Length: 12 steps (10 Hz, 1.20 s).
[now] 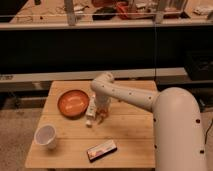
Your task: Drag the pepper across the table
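The light-wood table (130, 132) has a planked top. My white arm reaches over it from the right, and my gripper (92, 116) points down at the tabletop near the middle, just right of the plate. The small orange pepper (102, 118) lies on the table right under the gripper, partly hidden by the wrist. I cannot tell whether the gripper touches the pepper.
A round orange-brown plate (73, 103) sits at the back left of the table. A white cup (45, 136) stands at the front left. A dark flat rectangular box (101, 149) lies near the front edge. A dark shelf unit runs behind the table.
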### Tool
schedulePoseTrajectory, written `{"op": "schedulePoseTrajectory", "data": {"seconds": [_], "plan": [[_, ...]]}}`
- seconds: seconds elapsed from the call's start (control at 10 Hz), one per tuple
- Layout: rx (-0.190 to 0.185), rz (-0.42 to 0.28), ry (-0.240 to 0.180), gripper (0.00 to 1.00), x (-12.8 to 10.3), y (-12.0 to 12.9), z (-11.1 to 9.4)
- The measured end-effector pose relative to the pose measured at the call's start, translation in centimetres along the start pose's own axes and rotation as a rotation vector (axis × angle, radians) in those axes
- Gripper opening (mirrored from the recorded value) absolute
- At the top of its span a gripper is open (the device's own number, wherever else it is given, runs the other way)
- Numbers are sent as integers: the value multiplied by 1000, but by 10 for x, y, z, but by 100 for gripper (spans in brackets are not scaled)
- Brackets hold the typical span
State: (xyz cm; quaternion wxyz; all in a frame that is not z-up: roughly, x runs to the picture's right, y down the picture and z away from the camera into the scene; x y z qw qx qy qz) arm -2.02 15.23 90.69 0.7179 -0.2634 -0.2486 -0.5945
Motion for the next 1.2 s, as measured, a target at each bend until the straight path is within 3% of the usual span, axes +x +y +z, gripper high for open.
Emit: {"op": "schedulePoseTrajectory", "data": {"seconds": [1.2], "plan": [[-13, -46, 6, 0, 9, -23, 1]]}}
